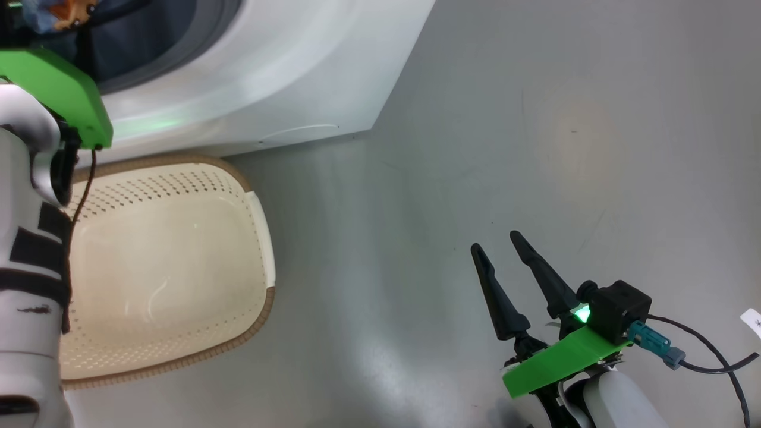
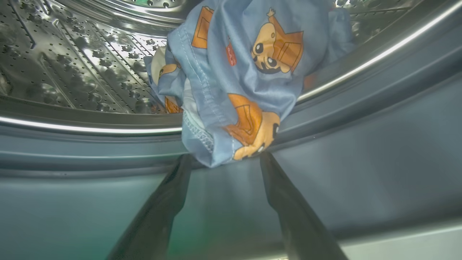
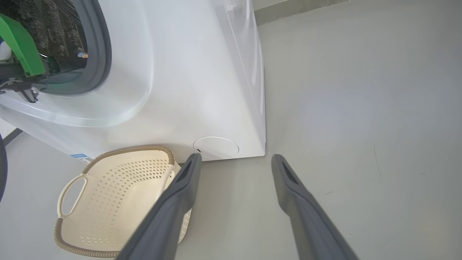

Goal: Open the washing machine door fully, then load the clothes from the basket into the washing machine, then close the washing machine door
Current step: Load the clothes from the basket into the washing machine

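Clothes [image 2: 234, 83] lay bunched at the mouth of the washing machine [image 1: 285, 77]: blue cloth with orange figures, heaped on the front of the steel drum [image 2: 72, 65], its lowest fold spilling over the drum's lip onto the grey gasket [image 2: 361, 137]. We had our left gripper [image 2: 225, 156] just below that fold, its two dark fingers spread wide with nothing between them. Whether the tips touched the cloth we could not tell. Our right gripper [image 1: 496, 241] hung over the bare floor [image 1: 535, 148], well apart from the machine, fingers likewise parted and empty. Nothing lay in the basket [image 1: 255, 226], which stood just in front of the washer, so we judged the loading all but done.

We took the fabric to be light, limp and thin. It would fold and sag rather than keep a shape, and a loose corner could slip back out or catch on the rubber. We reckoned the best hold was the thick stitched hem at the hanging fold, where several layers were gathered, pinched deep between the fingers. A shove on that same bunch might also carry it further into the drum. Left on the gasket, the fold could be trapped by the door.
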Available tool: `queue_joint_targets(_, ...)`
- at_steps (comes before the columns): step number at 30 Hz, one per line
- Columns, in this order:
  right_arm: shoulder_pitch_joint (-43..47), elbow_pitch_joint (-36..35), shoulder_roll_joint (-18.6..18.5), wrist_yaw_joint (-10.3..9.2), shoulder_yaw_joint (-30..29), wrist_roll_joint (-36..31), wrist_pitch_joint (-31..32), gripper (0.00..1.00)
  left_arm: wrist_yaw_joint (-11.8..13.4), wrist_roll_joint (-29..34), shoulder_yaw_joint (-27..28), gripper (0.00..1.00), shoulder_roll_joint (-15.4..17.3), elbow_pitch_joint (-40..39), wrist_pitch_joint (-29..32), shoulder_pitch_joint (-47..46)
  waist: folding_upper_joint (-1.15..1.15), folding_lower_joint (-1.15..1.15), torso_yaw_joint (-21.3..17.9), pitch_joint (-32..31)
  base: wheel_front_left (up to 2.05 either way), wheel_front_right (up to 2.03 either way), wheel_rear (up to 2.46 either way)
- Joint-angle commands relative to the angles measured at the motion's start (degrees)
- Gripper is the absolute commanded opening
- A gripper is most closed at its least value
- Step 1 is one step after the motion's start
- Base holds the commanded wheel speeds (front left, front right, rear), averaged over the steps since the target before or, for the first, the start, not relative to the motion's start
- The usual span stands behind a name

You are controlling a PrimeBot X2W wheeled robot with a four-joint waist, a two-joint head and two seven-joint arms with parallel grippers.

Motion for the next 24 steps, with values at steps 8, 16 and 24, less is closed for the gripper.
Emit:
queue_joint_targets(8, -0.26, -1.51, 0.29, 0.09, 1.12, 0.54, -0.27, 1.0, 0.42, -0.88, 0.68, 0.0, 3.41, 1.98, -3.92, -4.46, 0.0, 0.0, -0.6, 2.46, 0.0, 0.0, 0.0)
queue_joint_targets(16, -0.51, -1.29, 0.29, 0.09, 0.99, 0.88, -0.27, 1.0, -0.36, -0.58, -0.68, 0.0, 3.47, 3.27, -7.78, -5.99, 0.0, 0.0, -0.58, 2.57, 0.0, 0.0, 0.0)
queue_joint_targets(24, -0.4, -0.88, 0.29, 0.09, 1.4, 1.09, -0.27, 1.0, -0.47, -0.29, -1.98, 0.0, 3.28, 4.09, -10.85, -8.48, 0.0, 0.0, -0.23, 1.59, 0.0, 0.0, 0.0)
